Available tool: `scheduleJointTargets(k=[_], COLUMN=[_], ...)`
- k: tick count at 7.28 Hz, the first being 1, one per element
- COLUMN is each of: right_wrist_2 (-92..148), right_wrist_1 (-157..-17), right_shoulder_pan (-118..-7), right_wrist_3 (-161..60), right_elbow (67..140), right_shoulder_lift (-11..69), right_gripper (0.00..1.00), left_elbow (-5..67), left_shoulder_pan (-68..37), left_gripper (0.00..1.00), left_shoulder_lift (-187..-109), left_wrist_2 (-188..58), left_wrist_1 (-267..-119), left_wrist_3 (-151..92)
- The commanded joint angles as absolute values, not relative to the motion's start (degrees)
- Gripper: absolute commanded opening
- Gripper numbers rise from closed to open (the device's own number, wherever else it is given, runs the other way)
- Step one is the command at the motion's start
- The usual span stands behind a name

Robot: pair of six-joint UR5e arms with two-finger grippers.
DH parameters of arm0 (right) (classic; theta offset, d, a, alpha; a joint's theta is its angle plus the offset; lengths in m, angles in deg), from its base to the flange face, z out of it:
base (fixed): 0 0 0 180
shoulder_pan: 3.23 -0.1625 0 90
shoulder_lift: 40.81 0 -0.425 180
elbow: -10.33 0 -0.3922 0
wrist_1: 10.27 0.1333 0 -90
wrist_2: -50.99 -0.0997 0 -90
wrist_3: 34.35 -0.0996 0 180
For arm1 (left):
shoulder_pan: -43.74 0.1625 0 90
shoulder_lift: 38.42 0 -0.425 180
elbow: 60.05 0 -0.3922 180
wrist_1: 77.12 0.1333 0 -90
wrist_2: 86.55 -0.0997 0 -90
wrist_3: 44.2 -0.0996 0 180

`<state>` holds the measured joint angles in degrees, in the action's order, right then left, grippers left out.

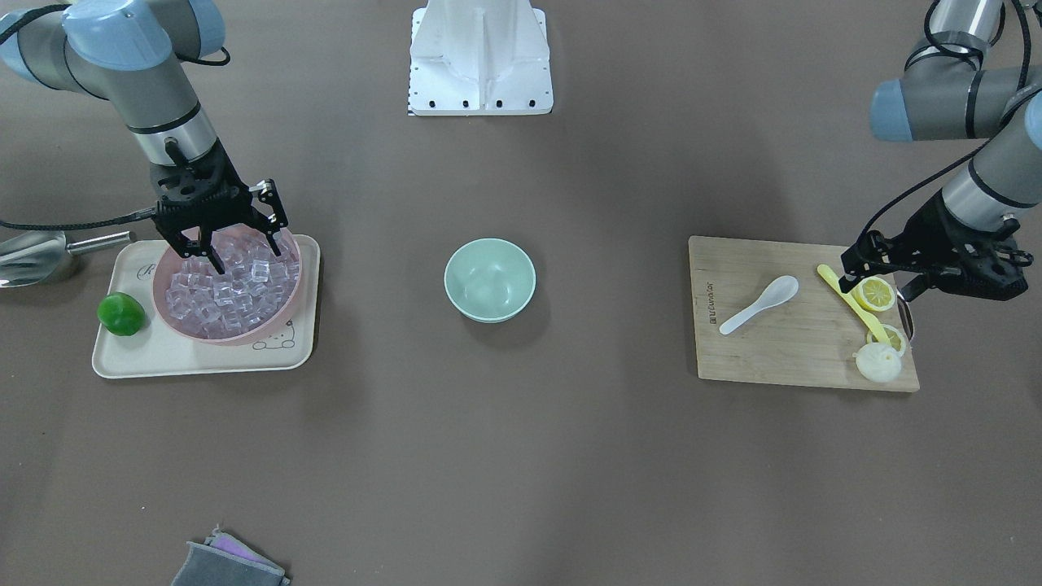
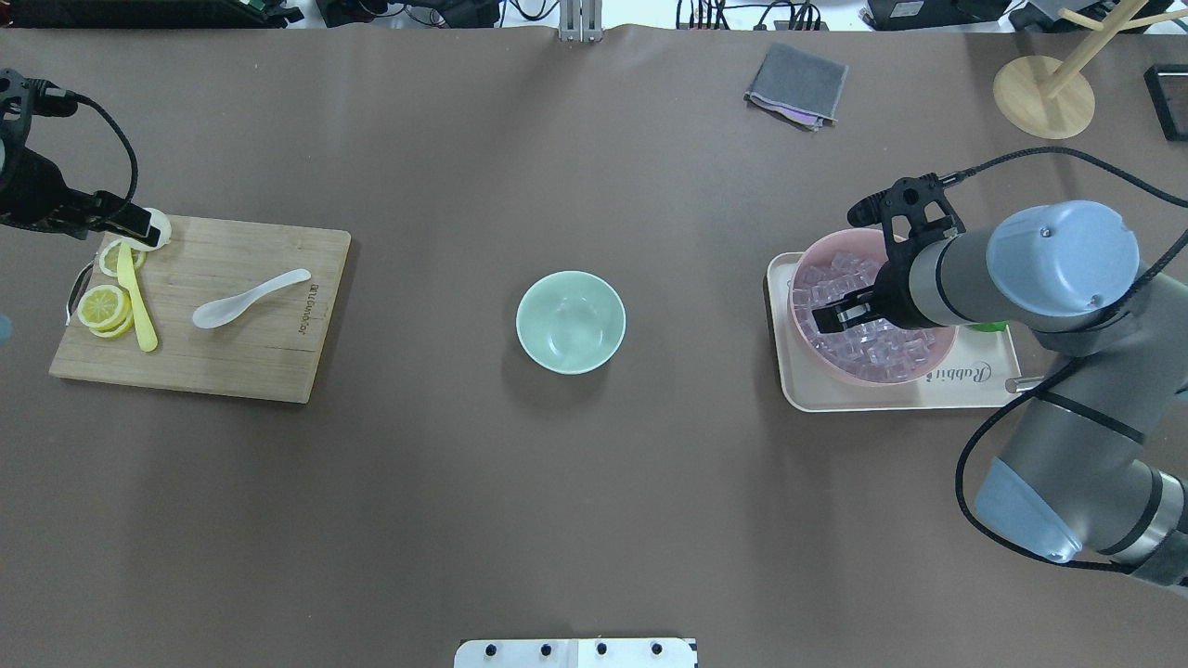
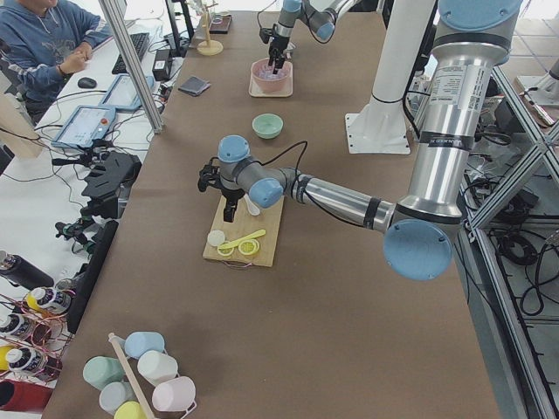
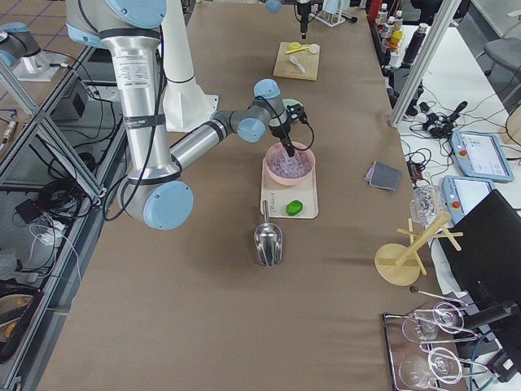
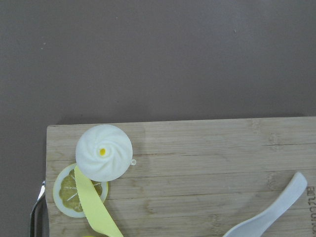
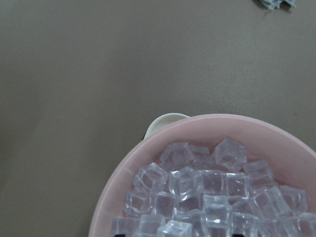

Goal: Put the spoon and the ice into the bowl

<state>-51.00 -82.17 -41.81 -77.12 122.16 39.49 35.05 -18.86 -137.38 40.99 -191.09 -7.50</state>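
Yellow utensil [image 1: 847, 298], lemon slices [image 1: 876, 294] and bun [image 1: 878, 363] near spoon [image 1: 761, 303] on board [image 1: 781, 352].

Built as two arms of silver-grey tubing, the right arm [image 1: 155, 98] and the left arm [image 1: 993, 175] alike, with rounded pale blue caps at the joints and thin black rings where the segments meet. Ends at each wrist in matt black: the right gripper [image 1: 248, 259], an open-work frame of black links with two slim fingers, and the left gripper [image 1: 876, 283] of the same make. Carries a black braided cable [image 1: 73, 221] looping off each wrist. Stands on a white pedestal [image 1: 480, 57] with a square foot plate, dark screws in a row along its edge.
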Motion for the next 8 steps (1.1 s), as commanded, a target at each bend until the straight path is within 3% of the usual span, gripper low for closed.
scheduleJointTargets(k=[1, 4, 8], right_wrist_2=[-49.73, -49.82, -49.90], right_wrist_1=[-83.48, -83.48, -83.48], right_shoulder_pan=[-40.15, -39.62, -39.79], right_wrist_3=[-77.06, -77.06, -77.06], right_elbow=[121.43, 120.64, 120.37], right_shoulder_lift=[39.17, 38.99, 39.08], right_gripper=[0.74, 0.63, 0.36], left_elbow=[34.35, 34.35, 34.35], left_shoulder_pan=[-18.75, -18.75, -18.75], left_gripper=[0.97, 0.97, 0.97], left_shoulder_lift=[-137.83, -137.74, -137.74], left_wrist_2=[40.89, 40.89, 40.89], left_wrist_1=[-191.11, -191.11, -191.11], left_wrist_3=[-7.20, -7.11, -7.11])
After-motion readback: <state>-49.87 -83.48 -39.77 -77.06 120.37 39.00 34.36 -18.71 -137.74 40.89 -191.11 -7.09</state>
